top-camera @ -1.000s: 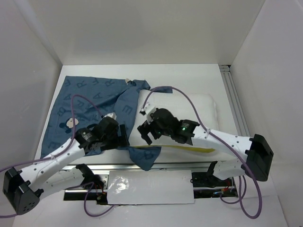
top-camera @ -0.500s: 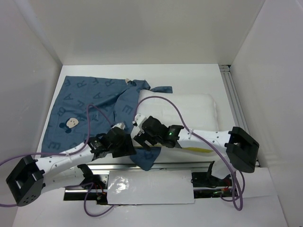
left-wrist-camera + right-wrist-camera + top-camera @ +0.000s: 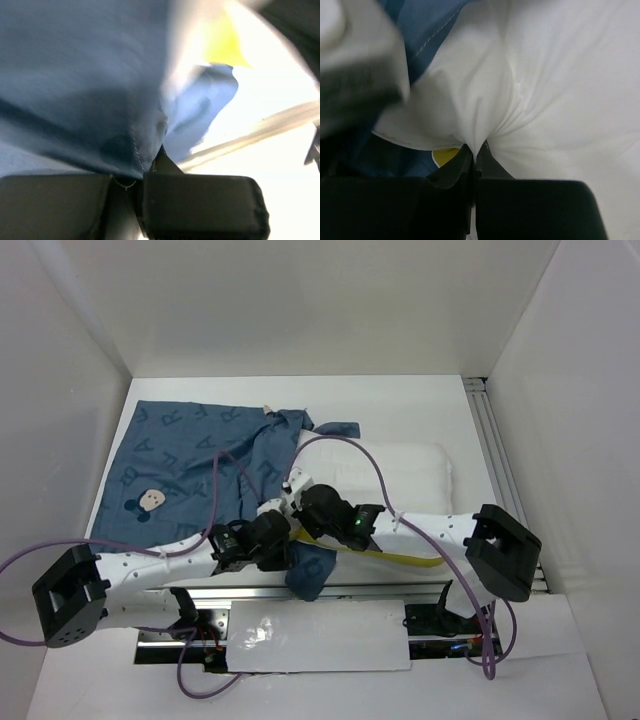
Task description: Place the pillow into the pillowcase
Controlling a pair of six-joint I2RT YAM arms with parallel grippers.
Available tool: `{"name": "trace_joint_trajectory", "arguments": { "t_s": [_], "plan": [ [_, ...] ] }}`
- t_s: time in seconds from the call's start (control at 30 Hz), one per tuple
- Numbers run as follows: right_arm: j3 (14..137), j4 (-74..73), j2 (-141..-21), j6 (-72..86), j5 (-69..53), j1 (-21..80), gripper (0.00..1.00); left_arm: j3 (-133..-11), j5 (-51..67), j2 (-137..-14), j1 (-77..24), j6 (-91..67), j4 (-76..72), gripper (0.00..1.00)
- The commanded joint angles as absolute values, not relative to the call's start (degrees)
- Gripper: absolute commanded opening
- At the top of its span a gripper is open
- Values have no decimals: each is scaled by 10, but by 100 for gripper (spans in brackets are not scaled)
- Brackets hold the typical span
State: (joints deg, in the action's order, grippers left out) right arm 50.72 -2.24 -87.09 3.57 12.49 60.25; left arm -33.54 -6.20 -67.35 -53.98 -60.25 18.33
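2 end effectors (image 3: 150,167) (image 3: 476,151) pinched closed, adjacent

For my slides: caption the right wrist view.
Right gripper pinches a fold of the white pillow, with the blue pillowcase beside it.

One pillow (image 3: 410,465), one pillowcase (image 3: 190,455), two arms, left arm (image 3: 150,565), right arm (image 3: 440,530), several purple cables (image 3: 374,460).

place: robot lab cell | walls: plain white panels (image 3: 300,300) boxing the bench (image 3: 400,405) on three sides | right edge: aluminium rail (image 3: 497,455) (bare metal) | wiring: purple cables (image 3: 350,439) looping over the bench
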Motion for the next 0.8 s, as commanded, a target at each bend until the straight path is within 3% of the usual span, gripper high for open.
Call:
{"name": "trace_joint_trajectory", "arguments": {
  "t_s": [0.0, 0.3, 0.53, 0.63, 0.73, 0.77],
  "plan": [
    [559, 113, -856, 82, 206, 629, 0, -392, -74, -650, -611, -601, 176, 0],
    [653, 119, -904, 173, 267, 621, 0, -468, -23, -719, -700, -576, 213, 0],
    [538, 156, -892, 236, 122, 602, 0, -468, -33, -691, -706, -581, 191, 0],
    [484, 232, -886, 255, 22, 602, 12, -468, -47, -649, -706, -565, 174, 0],
    [454, 259, -891, 270, -23, 596, 17, -468, -45, -636, -706, -554, 167, 19],
    [454, 259, -877, 256, -32, 589, 26, -474, -45, -636, -706, -554, 172, 23]
  ]
}}
